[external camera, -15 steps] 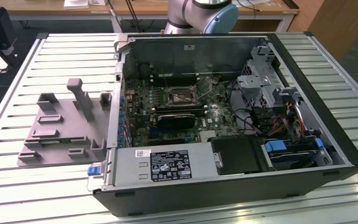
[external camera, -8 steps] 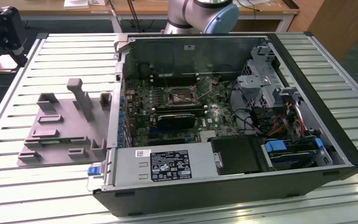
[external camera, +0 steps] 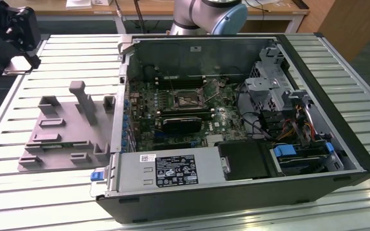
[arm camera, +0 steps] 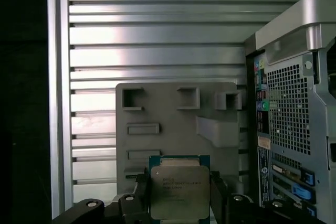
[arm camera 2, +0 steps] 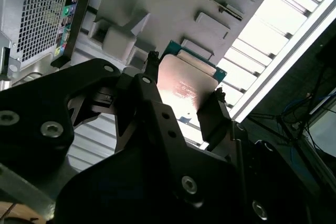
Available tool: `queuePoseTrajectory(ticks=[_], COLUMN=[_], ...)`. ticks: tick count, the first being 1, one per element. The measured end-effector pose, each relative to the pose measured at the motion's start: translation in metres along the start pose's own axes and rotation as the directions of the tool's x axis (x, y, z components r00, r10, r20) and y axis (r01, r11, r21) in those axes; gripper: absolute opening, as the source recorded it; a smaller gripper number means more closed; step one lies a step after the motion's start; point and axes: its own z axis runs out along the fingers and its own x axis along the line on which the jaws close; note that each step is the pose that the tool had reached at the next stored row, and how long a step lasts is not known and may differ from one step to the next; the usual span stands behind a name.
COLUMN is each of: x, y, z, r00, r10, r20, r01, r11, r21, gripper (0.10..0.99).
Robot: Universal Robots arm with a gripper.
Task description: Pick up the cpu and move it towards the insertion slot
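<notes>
The hand [arm camera 2: 184, 83] pinches the cpu [arm camera: 179, 191] by two opposite edges, clear of the tray [arm camera: 157, 108]. The slot [external camera: 186, 99] lies to the exterior view's right of the tray.

Cpu [arm camera: 180, 191]: silvery-grey top, teal-green rim. Gripper [arm camera: 180, 199]: matte black. Fixture tray [arm camera: 173, 129]: plain mid grey. Table [arm camera: 157, 35]: pale aluminium, ribbed in parallel slats. Motherboard [external camera: 148, 113]: dark green. Insertion slot [external camera: 186, 98]: dark, silvery frame. Computer case [external camera: 236, 202]: black.
</notes>
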Motion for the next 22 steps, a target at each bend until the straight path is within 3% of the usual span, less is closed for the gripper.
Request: queuePoseTrajectory(ticks=[10, 22], x=[-0.0344, -0.0866], y=[0.0017, 0.0042], z=[0.0023, 0.0057], r00=[1.0, 1.0], r10=[0.0, 0.0], r20=[0.0, -0.0001], r01=[0.0, 0.0], r11=[1.0, 1.0], r21=[0.0, 0.0], gripper=[0.541, 0.541])
